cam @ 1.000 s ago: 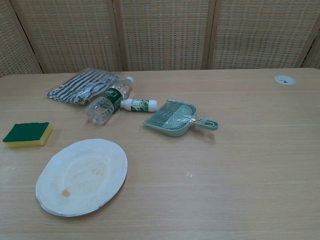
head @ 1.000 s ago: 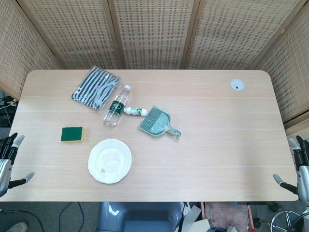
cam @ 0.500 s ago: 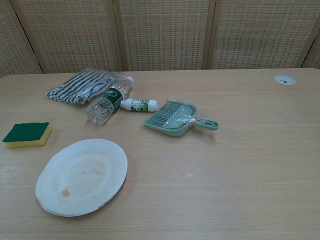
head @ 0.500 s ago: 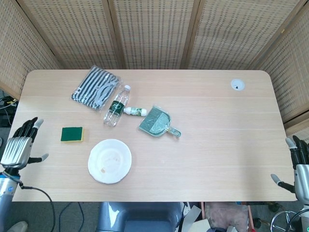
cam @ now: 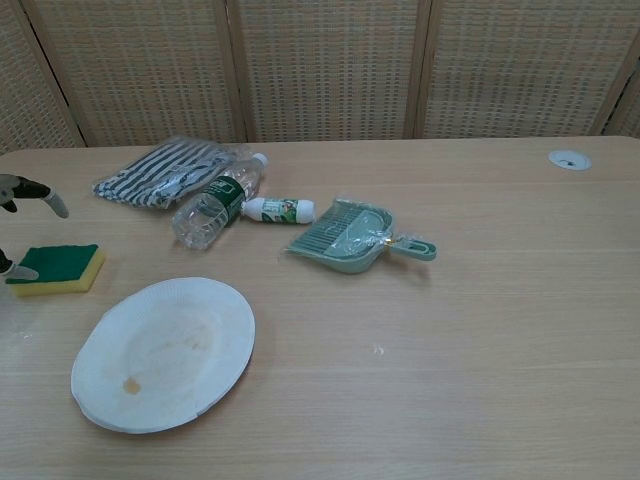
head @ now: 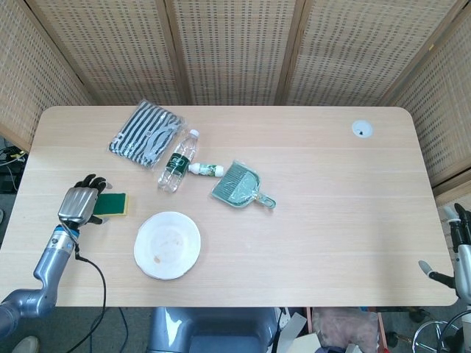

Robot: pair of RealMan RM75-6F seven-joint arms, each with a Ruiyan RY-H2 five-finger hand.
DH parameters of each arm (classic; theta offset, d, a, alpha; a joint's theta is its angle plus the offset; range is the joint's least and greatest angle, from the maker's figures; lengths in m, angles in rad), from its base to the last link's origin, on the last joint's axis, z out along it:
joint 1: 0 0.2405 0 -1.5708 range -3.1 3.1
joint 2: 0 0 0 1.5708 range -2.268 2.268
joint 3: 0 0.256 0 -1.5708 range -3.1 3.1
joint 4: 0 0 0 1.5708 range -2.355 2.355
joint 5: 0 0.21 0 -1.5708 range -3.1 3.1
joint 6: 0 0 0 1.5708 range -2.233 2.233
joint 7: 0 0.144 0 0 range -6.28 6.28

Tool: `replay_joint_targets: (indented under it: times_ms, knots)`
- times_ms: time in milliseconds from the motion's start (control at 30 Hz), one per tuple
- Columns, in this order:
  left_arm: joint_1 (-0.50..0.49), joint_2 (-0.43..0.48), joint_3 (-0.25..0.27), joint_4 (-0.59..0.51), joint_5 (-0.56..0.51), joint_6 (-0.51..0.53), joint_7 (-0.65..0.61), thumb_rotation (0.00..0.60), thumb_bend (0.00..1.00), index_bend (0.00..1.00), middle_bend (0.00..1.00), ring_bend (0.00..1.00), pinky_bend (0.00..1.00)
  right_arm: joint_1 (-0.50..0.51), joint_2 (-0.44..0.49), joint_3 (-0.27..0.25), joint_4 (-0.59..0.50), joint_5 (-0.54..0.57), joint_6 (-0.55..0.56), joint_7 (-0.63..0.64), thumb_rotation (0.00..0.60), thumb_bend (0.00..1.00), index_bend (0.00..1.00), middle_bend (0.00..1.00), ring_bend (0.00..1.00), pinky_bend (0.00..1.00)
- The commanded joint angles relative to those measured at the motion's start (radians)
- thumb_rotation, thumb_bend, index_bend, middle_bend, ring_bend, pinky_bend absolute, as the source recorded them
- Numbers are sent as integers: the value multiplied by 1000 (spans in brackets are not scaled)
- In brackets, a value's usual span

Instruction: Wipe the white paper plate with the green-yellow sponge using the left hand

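The green-yellow sponge point(head: 115, 204) point(cam: 57, 268) lies flat on the table, left of the white paper plate point(head: 168, 245) point(cam: 164, 352), which shows a few brownish stains. My left hand point(head: 81, 205) hovers at the sponge's left end, partly covering it in the head view, fingers spread and holding nothing. In the chest view only its fingertips point(cam: 30, 190) show at the left edge. My right hand point(head: 458, 254) sits off the table's right edge, fingers apart, empty.
A striped pouch point(head: 145, 135), a clear water bottle point(head: 178, 162), a small white tube point(head: 206, 170) and a green dustpan point(head: 240, 185) lie behind and right of the plate. A round cable grommet point(head: 361, 129) sits far right.
My left hand has moved from beyond the table's left edge in over the table to the sponge's left end. The right hand has stayed near the right edge.
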Motion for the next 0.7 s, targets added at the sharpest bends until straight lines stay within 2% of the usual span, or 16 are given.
replay_joint_targets:
  times_ms: [33,500,600,700]
  knots:
    - [-44,-61,13,86,-1,-57,-18,600,0,284,206,98,214,8,-3,4,5,14,-15,-3,600,0,0,0,0,0]
    - [-92,-180,14,286,-32,-143,-65,600,0,292,218,107,223,22,-12,11,15,48,-39,-18,600,0,0,0,0,0]
    - [-96,-190,14,299,-32,-148,-78,600,0,341,258,134,255,24,-13,11,15,49,-40,-18,600,0,0,0,0,0]
    - [-98,-203,8,318,-24,-126,-103,600,0,441,336,188,302,26,-12,12,15,54,-43,-18,600,0,0,0,0,0]
